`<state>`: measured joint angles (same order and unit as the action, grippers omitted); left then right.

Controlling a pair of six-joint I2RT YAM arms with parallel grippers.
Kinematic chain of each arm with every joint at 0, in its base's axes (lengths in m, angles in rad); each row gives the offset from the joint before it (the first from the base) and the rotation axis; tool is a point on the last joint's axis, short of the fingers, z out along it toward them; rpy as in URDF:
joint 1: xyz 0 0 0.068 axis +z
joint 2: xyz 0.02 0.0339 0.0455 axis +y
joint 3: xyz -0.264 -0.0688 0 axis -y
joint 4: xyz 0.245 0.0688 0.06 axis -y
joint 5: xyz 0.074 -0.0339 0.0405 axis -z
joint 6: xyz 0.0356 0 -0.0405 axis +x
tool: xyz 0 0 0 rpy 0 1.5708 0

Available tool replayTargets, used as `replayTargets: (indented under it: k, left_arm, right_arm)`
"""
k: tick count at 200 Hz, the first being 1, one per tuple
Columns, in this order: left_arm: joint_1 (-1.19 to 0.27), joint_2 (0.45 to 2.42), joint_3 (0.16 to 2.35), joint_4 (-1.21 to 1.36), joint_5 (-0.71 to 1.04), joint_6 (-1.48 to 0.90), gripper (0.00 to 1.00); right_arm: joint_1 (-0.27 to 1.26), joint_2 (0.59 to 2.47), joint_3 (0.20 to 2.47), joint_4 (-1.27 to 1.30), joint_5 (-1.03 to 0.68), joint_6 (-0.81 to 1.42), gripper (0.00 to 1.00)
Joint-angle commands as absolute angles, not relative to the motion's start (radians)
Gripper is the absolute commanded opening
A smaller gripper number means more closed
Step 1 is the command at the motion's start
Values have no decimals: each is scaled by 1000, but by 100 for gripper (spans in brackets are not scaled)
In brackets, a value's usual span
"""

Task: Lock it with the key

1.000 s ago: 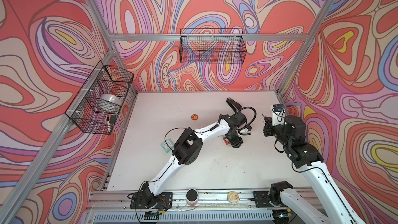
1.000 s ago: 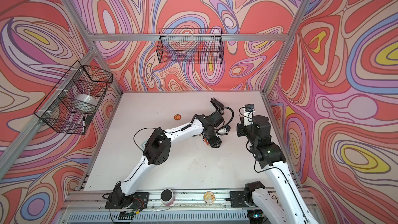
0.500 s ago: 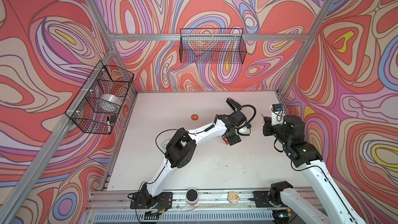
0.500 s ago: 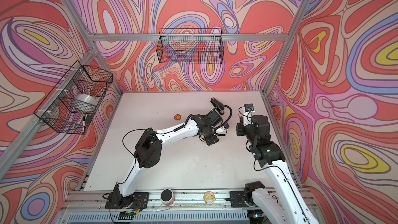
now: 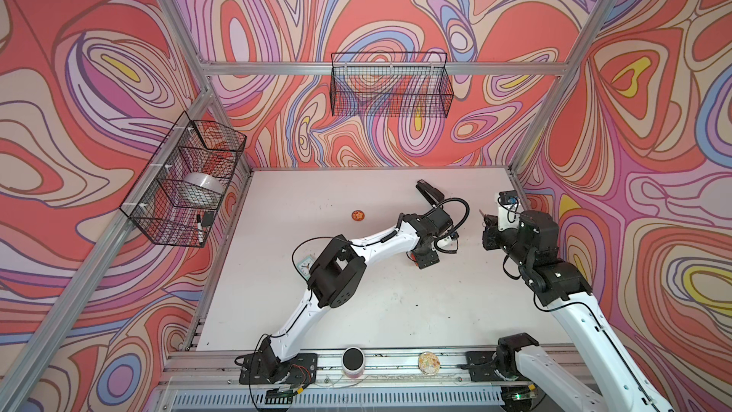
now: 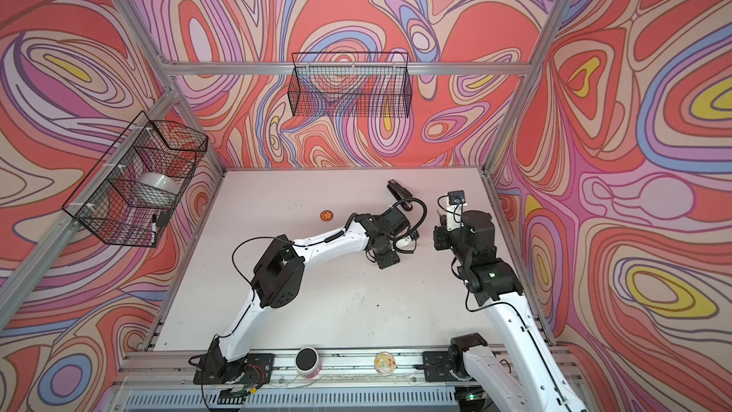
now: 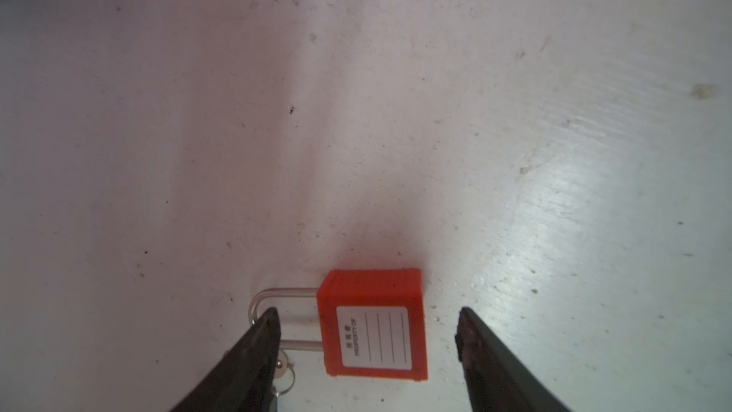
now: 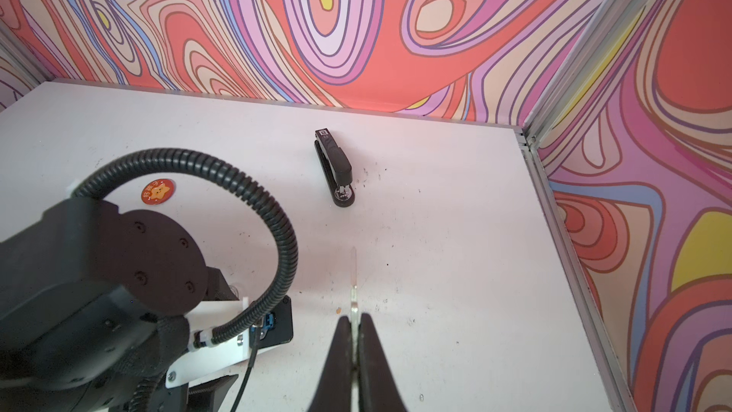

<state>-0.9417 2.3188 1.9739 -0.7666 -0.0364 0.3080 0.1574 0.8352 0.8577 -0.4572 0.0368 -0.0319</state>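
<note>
A red padlock (image 7: pixel 372 323) with a white label and a silver shackle (image 7: pixel 277 291) lies flat on the white table. My left gripper (image 7: pixel 366 313) hangs just above it, open, one finger over the shackle and the other beyond the body's far side, touching nothing. A small metal ring (image 7: pixel 288 376) lies beside the shackle, partly hidden by that finger. In a top view the padlock (image 5: pixel 412 257) is only a red sliver under the left gripper (image 5: pixel 426 259). My right gripper (image 8: pixel 355 317) is shut on the key (image 8: pixel 353 271), blade pointing forward, held above the table to the right of the padlock.
A black stapler (image 5: pixel 429 192) lies behind the grippers, an orange round badge (image 5: pixel 358 216) to their left, a small clock (image 5: pixel 305 271) under the left arm. Wire baskets hang on the back wall (image 5: pixel 390 87) and left wall (image 5: pixel 186 184). A cup (image 5: pixel 353 360) stands on the front rail.
The left jaws have opened wider above the padlock, and the left arm's elbow has swung leftward. The right arm has held still with the key.
</note>
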Motion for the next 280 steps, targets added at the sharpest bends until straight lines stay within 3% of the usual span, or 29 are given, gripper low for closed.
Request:
replayTargets:
  k: [1,101,167,216,280]
  left_arm:
    - [-933,2335,1967,-796,-66,325,72]
    - [-914,2352,1989,-853,-22,338,74]
    - [-914,2338,1960,-839,28,307,85]
    - [-914,2356,1960,-851,-110,318,84]
    - [-898,2364,1981,-854,-156,316,84]
  right_arm:
    - [152,839,854,-439,29,-28,0]
    - [150,859,864,-436,18,-31,0]
    - [150,870,870,-434,17,-30,0]
    - [150,864,871,-440,14,-31,0]
    - [150,867,872,-442,12,-27,0]
